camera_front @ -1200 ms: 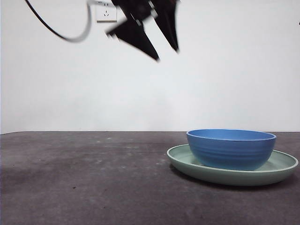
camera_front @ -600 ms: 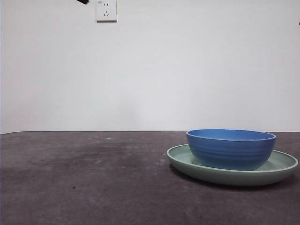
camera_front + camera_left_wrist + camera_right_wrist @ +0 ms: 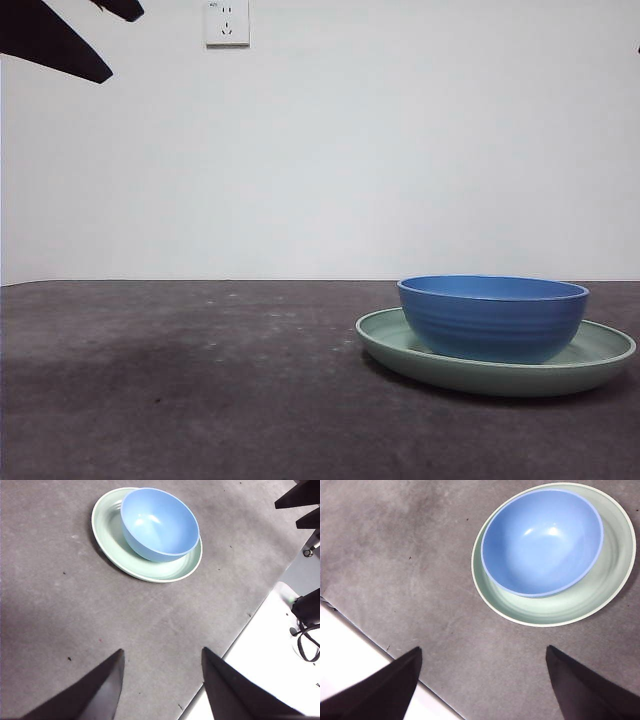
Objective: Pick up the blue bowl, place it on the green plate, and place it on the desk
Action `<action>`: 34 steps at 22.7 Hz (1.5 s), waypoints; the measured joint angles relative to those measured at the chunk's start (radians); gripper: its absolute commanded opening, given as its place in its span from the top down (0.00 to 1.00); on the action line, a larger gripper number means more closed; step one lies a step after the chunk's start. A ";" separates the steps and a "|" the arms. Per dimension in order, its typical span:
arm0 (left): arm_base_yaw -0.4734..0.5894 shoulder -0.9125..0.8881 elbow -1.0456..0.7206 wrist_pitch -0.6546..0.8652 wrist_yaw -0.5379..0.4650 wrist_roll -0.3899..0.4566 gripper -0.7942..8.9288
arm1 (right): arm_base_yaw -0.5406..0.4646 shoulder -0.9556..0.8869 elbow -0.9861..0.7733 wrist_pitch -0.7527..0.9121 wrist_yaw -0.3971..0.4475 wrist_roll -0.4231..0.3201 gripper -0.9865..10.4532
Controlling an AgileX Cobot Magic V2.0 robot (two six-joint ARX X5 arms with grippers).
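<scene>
Bowl on plate, both grippers clear.
The desk (image 3: 200, 400) carries the green plate (image 3: 495, 372) at its right side in the front view; the blue bowl (image 3: 493, 316) sits upright inside it, off-centre. Left gripper (image 3: 161, 682) and right gripper (image 3: 482, 680) hang high above, jaws spread, empty. Wall socket (image 3: 227, 22) behind.

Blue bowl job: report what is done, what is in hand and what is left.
Done: the blue bowl sits in the green plate, off-centre in the wrist views. In hand: nothing; the left gripper and right gripper are open, empty and apart from the dishes. Left: putting the bowl on the desk, which appears not yet done.
</scene>
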 measured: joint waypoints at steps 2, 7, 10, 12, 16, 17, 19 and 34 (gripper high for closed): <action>0.000 0.000 0.000 0.006 0.000 0.000 0.66 | 0.000 0.000 0.000 0.000 0.000 0.000 0.57; 0.000 0.000 0.000 0.006 0.000 0.000 0.66 | 0.000 0.000 0.000 0.000 0.000 0.000 0.57; 0.000 0.000 0.000 0.006 0.000 0.000 0.66 | 0.000 0.000 0.000 0.000 0.031 0.011 0.57; 0.000 0.000 0.000 0.006 0.000 0.000 0.66 | 0.000 0.000 0.000 0.000 0.104 0.039 0.57; 0.000 0.000 0.000 0.006 0.000 0.000 0.66 | -0.003 0.008 0.000 0.020 0.293 0.105 0.59; 0.000 0.000 0.000 0.006 0.000 0.000 0.66 | -0.007 0.016 0.000 0.033 0.322 0.120 0.59; 0.000 0.000 0.000 0.006 0.000 0.000 0.66 | -0.024 0.038 0.000 0.060 0.338 0.138 0.59; 0.000 0.000 0.000 0.006 0.000 0.000 0.66 | -0.134 0.455 0.000 0.342 0.224 0.158 0.60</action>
